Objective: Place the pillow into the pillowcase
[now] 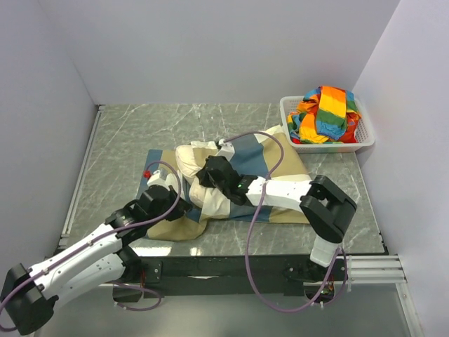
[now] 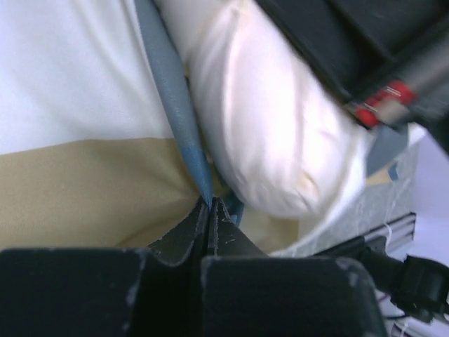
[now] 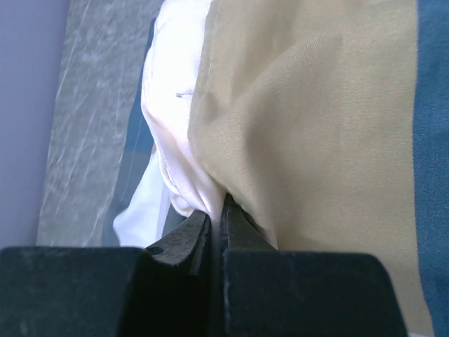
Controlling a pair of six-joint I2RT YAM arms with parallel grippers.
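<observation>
Two white robot arms reach from the near edge of a grey marble table (image 1: 119,140). The left gripper (image 2: 210,210) sits nearest, jaws pressed together and pinching a blue edge of the pillowcase (image 2: 84,182), right beside the bulging pillow (image 2: 273,126). Just beyond it, the right gripper (image 3: 219,210) crosses in from the right. Its jaws are also squeezed together, nipping white cloth right beside the tan pillowcase cloth. The pillowcase lies flat mid-table in blue, tan and off-white blocks. The cream pillow rests at its left end, partly covered by the cloth, with one end bare between the two grippers. In the far right corner stands a white basket (image 1: 330,147) holding a rainbow-striped cloth (image 1: 330,109).
</observation>
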